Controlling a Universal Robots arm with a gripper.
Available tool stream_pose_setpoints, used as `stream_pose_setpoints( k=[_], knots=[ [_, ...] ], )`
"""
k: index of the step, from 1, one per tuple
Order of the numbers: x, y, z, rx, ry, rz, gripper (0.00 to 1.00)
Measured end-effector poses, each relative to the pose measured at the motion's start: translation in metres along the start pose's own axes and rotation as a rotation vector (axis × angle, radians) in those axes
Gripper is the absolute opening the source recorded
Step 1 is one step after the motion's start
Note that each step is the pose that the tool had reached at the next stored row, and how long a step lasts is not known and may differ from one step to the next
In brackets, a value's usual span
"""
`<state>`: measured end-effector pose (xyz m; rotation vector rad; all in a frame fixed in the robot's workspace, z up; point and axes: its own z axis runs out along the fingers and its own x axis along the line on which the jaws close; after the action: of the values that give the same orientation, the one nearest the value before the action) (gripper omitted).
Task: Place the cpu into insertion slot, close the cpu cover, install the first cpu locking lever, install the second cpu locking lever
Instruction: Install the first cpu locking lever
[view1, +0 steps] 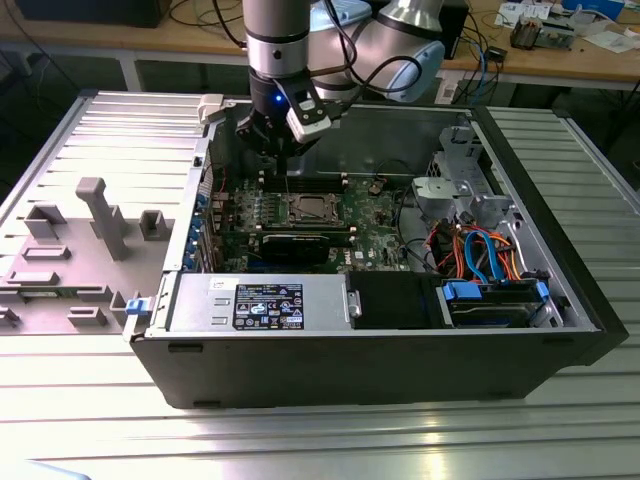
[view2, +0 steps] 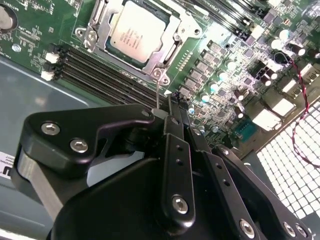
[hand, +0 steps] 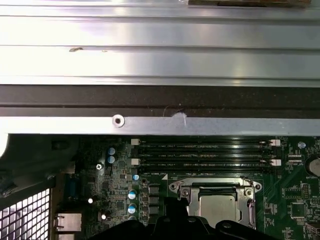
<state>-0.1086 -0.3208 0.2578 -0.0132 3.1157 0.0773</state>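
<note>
At the exterior view's left, grey plastic holders (view1: 100, 215) sat on the ribbed metal table (view1: 300, 440), just beside the open computer case (view1: 380, 370). Further right, in the upper middle of that picture, the gripper (view1: 286, 150) hung inside the case above the green circuit board (view1: 375, 215). In the second wrist view its black fingers (view2: 175, 150) were drawn together just beside the free end of a thin wire lever (view2: 157, 92), which stood upright from a corner of the socket (view2: 86, 34).

Just below the gripper in the exterior view, the chip (view1: 305, 208) sat in that socket, and the cover (view2: 169, 49) appeared to lie flat around it.

The lever was probably light, stiff and springy. Being slick, narrow steel, it could slip sideways out of a loose grip, so a firm hold near its bent free end looked best. The chip itself would be rigid but delicate underneath.

The chip was a square with a dull silver top, framed by the shiny cover, with long black memory slots (hand: 205, 150) beside it. At the exterior view's right lay blue and orange cables (view1: 480, 250).
</note>
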Motion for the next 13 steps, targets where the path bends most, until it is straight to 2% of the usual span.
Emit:
stream_pose_setpoints(
  k=[5,13],
  knots=[
    [0.0036,0.0,0.0,-0.0001,0.0001,-0.002,0.11],
    [0.0043,0.0002,-0.0001,0.0,0.0003,-0.003,0.11]
  ],
)
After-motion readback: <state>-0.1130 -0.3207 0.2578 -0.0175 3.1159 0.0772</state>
